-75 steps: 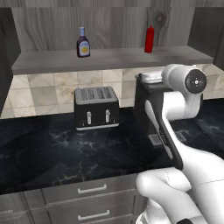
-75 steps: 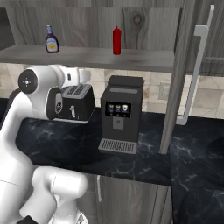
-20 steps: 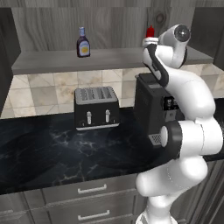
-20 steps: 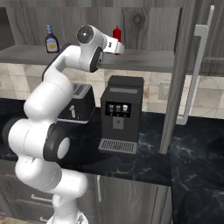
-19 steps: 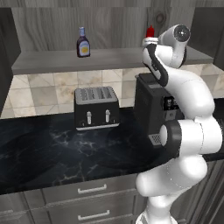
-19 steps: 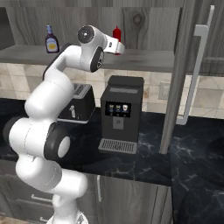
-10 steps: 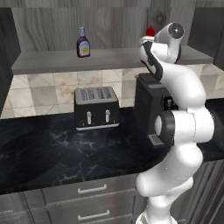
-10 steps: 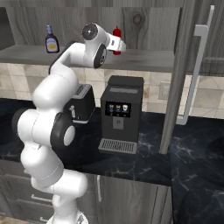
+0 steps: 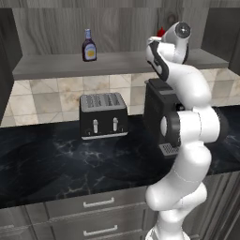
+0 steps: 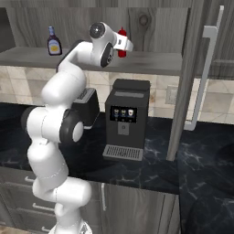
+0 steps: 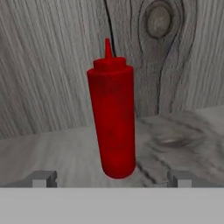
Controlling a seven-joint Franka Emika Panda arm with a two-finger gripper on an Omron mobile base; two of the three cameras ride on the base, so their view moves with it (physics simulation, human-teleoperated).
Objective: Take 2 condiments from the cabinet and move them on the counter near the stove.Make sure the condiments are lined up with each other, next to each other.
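Counter point(image 9: 56, 164): black marble worktop, nearest; toaster point(image 9: 103, 115) and coffee machine point(image 10: 125, 119) on it.
Gripper point(image 11: 112, 177): fingers spread wide, level with the shelf point(image 10: 151, 61), just before the red bottle point(image 11: 112, 118), not touching.
Red bottle: upright on shelf.
Brown bottle point(image 9: 88, 46): same shelf, well left.

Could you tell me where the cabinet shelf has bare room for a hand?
Bare shelf runs between the brown bottle and the red bottle. It is crowded at the red bottle, where the open claw faces it.
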